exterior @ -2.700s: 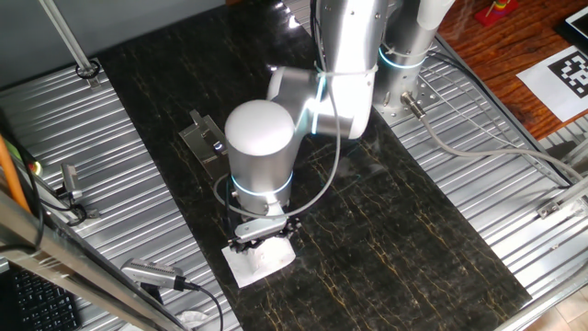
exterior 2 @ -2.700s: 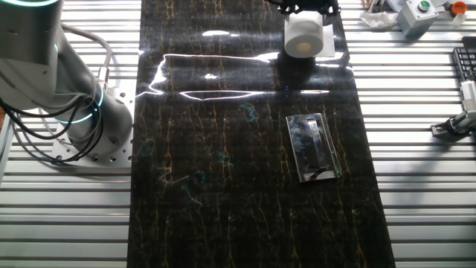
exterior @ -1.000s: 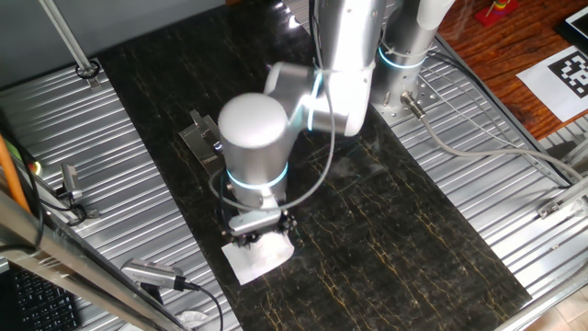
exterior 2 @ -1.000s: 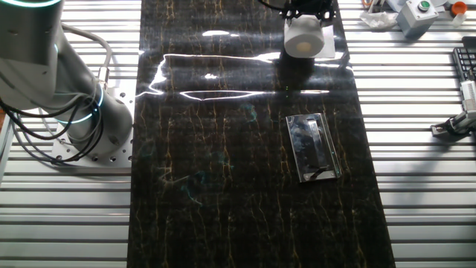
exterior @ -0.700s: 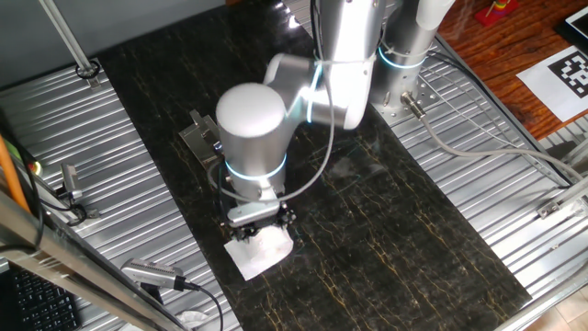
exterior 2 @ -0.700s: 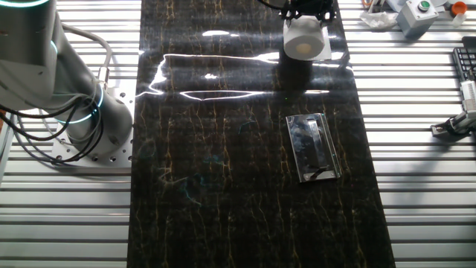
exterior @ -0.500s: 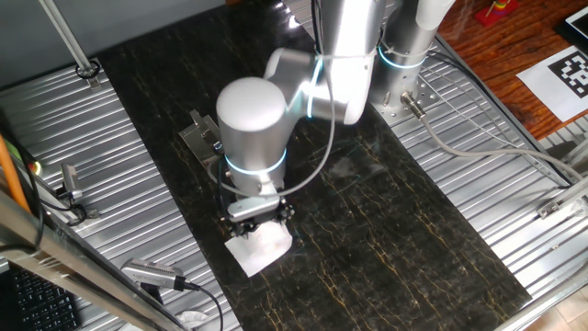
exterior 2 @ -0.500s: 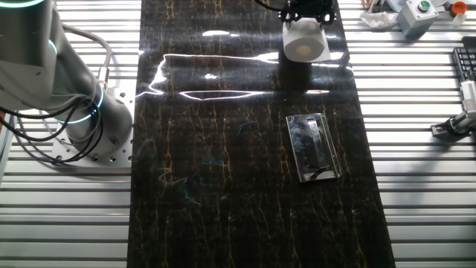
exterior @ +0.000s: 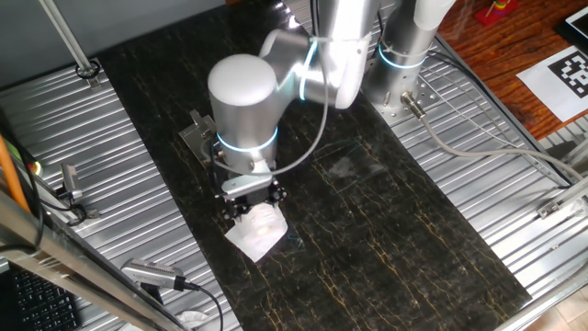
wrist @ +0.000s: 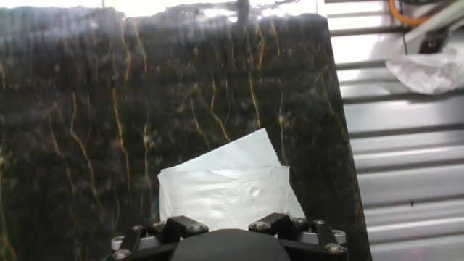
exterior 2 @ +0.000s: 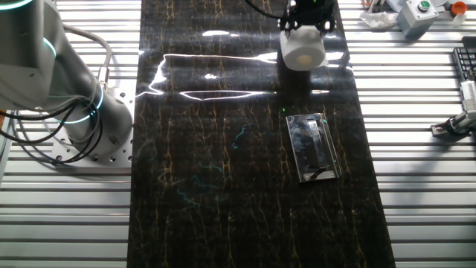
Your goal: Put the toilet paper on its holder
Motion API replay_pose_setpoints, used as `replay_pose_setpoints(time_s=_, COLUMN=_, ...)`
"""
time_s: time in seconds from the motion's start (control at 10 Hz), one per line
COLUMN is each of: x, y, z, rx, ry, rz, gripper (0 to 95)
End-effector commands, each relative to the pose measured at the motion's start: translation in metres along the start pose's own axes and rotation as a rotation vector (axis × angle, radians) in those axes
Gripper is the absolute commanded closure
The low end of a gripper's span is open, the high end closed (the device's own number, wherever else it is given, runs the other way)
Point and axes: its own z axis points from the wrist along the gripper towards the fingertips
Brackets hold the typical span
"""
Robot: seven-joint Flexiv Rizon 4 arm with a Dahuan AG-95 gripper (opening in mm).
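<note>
The toilet paper is a small white roll with a loose sheet hanging from it. My gripper is shut on it and holds it a little above the dark marble-patterned table top. In the other fixed view the roll hangs under the gripper near the far edge. The hand view shows the white paper just in front of the gripper. The holder, a flat grey metal plate, lies a short way from the roll. In the one fixed view the holder is partly hidden behind my arm.
The round silver robot base stands on the ribbed metal bench left of the dark top. A clamp and a grey button box sit on the right side. Crumpled white plastic lies beyond the top's edge.
My gripper has risen with the roll and shifted toward the holder. The loose sheet has moved along with the roll.
</note>
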Motion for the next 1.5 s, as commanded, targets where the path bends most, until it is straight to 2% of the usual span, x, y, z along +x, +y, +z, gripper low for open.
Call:
replay_pose_setpoints(time_s=0.1, x=0.0060, y=0.0013, z=-0.0034, rx=0.004, ry=0.014, rz=0.001, gripper=95.0)
replay_pose_setpoints(time_s=0.2, x=0.0075, y=0.0019, z=-0.0049, rx=0.005, ry=0.020, rz=0.001, gripper=95.0)
replay_pose_setpoints(time_s=0.8, x=0.0059, y=0.0013, z=-0.0032, rx=0.000, ry=0.000, rz=0.027, gripper=95.0)
replay_pose_setpoints(time_s=1.0, x=0.0059, y=0.0013, z=-0.0032, rx=-0.003, ry=0.015, rz=0.007, gripper=95.0)
replay_pose_setpoints(time_s=1.2, x=0.0059, y=0.0013, z=-0.0032, rx=-0.004, ry=0.016, rz=-0.055, gripper=95.0)
replay_pose_setpoints(time_s=1.5, x=0.0059, y=0.0013, z=-0.0032, rx=-0.015, ry=-0.005, rz=-0.097, gripper=95.0)
